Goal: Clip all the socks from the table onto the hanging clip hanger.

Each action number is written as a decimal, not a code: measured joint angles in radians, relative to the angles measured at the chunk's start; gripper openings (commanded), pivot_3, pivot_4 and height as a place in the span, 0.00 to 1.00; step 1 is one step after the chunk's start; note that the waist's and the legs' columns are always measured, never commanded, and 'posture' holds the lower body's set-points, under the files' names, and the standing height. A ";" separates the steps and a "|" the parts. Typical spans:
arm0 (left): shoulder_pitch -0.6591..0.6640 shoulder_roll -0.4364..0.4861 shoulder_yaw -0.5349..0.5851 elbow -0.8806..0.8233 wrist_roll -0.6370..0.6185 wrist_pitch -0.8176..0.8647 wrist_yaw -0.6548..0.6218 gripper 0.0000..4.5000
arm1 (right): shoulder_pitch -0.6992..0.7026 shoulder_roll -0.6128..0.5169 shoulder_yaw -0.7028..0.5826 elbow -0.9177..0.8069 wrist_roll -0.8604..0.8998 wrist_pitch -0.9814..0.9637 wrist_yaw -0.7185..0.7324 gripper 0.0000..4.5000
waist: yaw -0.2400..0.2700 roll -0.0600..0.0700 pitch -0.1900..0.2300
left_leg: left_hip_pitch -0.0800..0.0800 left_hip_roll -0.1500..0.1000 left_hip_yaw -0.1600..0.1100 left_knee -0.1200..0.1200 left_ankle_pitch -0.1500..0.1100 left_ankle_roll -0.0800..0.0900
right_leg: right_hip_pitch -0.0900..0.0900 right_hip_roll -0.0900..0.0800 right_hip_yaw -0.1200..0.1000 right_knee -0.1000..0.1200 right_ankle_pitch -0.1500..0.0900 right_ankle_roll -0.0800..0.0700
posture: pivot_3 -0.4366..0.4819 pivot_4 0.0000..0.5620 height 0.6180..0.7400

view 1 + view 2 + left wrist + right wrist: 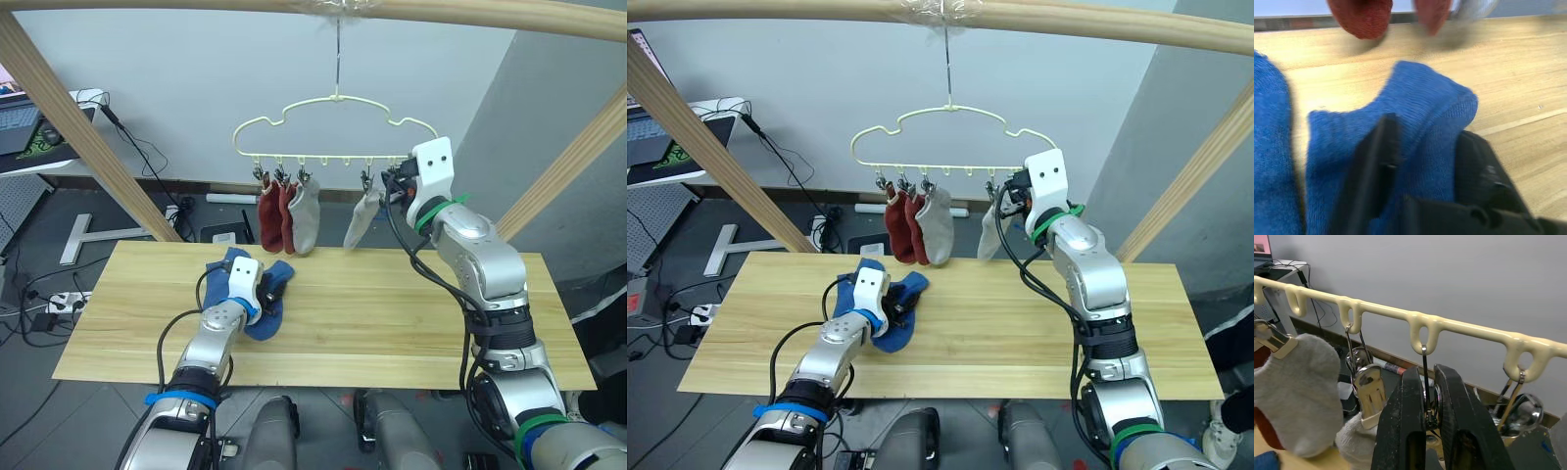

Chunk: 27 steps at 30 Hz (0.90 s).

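4 socks hung, 2 blue socks mid-table.
Left gripper is closing on a blue sock; right gripper pinches a clip on the clip hanger.

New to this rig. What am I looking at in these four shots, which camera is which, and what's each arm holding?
It's a humanoid robot with two arms, each ending in a gripper with two black fingers. The two wide shots come from a stereo camera on its head; the two close-ups come from cameras on the wrists.

A pale-yellow clip hanger hangs above a wooden table. Two rust red socks and two light grey socks are already clipped on.

The two blue socks lie on the table. The left gripper is closing its fingers on one of them. The right gripper is raised to the hanger, fingers pinching a metal clip.
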<state>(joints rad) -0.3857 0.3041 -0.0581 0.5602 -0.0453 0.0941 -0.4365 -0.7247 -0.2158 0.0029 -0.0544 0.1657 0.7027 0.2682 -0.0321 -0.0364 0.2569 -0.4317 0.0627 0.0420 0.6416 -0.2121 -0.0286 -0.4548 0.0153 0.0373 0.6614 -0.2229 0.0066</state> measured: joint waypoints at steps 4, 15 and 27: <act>0.025 -0.023 0.005 -0.044 -0.024 0.024 -0.035 0.00 | -0.013 -0.022 -0.024 0.000 0.025 0.037 0.018 0.01 | 0.000 0.000 0.000 | 0.000 0.000 0.000 0.000 0.000 0.000 | 0.000 -0.001 0.000 0.000 0.000 0.000 | 0.40 0.51 1.00; 0.091 -0.200 -0.092 -0.448 -0.067 0.043 -0.060 0.00 | -0.189 0.014 -0.271 0.042 0.234 0.454 -0.053 0.01 | -0.002 0.000 0.001 | -0.001 0.000 0.000 0.000 0.000 0.000 | 0.000 -0.001 0.001 -0.001 0.000 0.000 | 0.38 0.51 1.00; -0.004 -0.315 -0.122 -0.509 -0.067 0.042 0.013 0.00 | -0.319 0.115 -0.513 0.094 0.323 0.738 -0.209 0.01 | -0.003 0.000 0.001 | -0.002 -0.001 -0.001 0.000 0.000 0.000 | 0.000 0.000 0.000 -0.003 0.000 0.000 | 0.37 0.51 1.00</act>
<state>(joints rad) -0.3895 -0.0108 -0.1800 0.0515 -0.1123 0.1365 -0.4237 -1.0438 -0.1013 -0.5101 0.0398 0.4891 1.4411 0.0589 -0.0354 -0.0365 0.2577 -0.4341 0.0613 0.0406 0.6417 -0.2123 -0.0283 -0.4548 0.0155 0.0369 0.6584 -0.2228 0.0070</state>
